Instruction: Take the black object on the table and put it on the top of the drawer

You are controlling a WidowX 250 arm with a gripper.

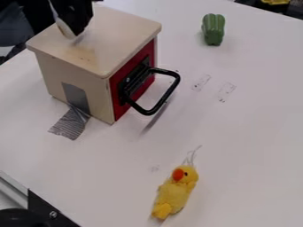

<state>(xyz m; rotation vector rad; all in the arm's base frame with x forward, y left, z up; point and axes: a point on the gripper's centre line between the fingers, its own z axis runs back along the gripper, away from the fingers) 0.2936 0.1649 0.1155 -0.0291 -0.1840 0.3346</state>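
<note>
Gripper (74,22) hangs over drawer top (115,35) — open or closed, can't tell.

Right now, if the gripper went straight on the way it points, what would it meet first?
Most likely the wooden top of the box with the red front: the gripper points down at it. This one view can't settle how much gap there is, if any.

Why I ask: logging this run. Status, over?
Gripper at drawer top. Black object: can't make out. Yellow duck, green toy both off the drawer top.
</note>
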